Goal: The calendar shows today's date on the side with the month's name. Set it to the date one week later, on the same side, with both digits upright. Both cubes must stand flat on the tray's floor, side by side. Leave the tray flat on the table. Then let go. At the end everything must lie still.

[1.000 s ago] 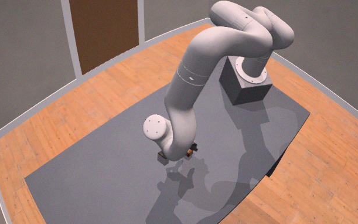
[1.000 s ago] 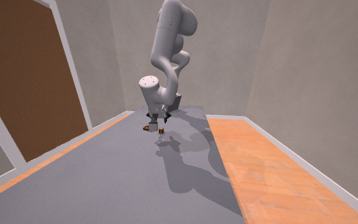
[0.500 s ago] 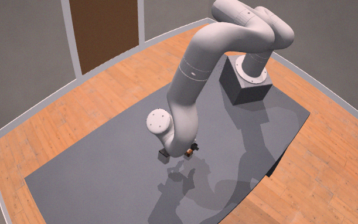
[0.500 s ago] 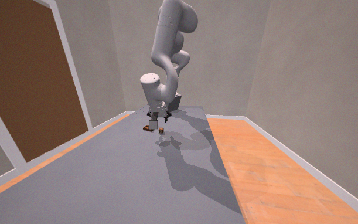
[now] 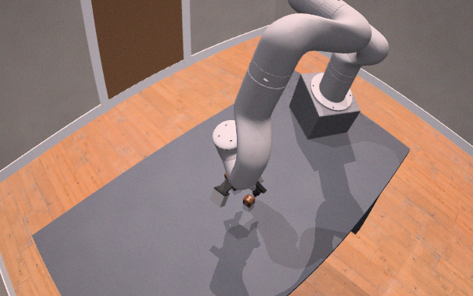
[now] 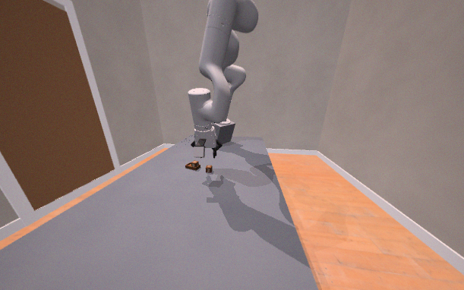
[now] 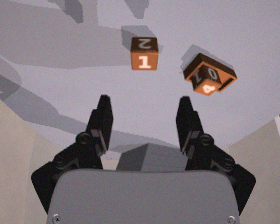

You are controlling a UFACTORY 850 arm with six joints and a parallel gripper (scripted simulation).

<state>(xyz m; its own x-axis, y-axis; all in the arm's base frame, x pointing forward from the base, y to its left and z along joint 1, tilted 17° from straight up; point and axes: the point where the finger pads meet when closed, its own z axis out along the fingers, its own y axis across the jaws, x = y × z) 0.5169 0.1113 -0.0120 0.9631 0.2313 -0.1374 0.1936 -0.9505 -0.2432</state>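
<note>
- Shows a gripper standing well open, with its two dark fingers wide apart and nothing held between them — hangs pointing down, above the table.
- Shows a loose cube, brown and orange, resting on the table outside the tray, apart from the fingers. Bears a pale 1 on its upward face and a 2 on an adjoining side, the 2 inverted in the wrist view.
- Shows a tray near that cube, with a gap between, on the table. Is mostly hidden by the arm in the top view.
- Contains a second cube, marked 4 on its bright face, with 0 and 1 on two darker sides. Cannot tell whether it sits flat on the tray's floor.
- Fails the side-by-side requirement: has only one cube in the tray.
- Shows a grey table under all of these, crossed by shadows of the arm.
- Shows a dark grey base block beyond, carrying the arm.
- Shows a plank floor around the table, grey walls, and a brown panel in a pale frame.
</note>
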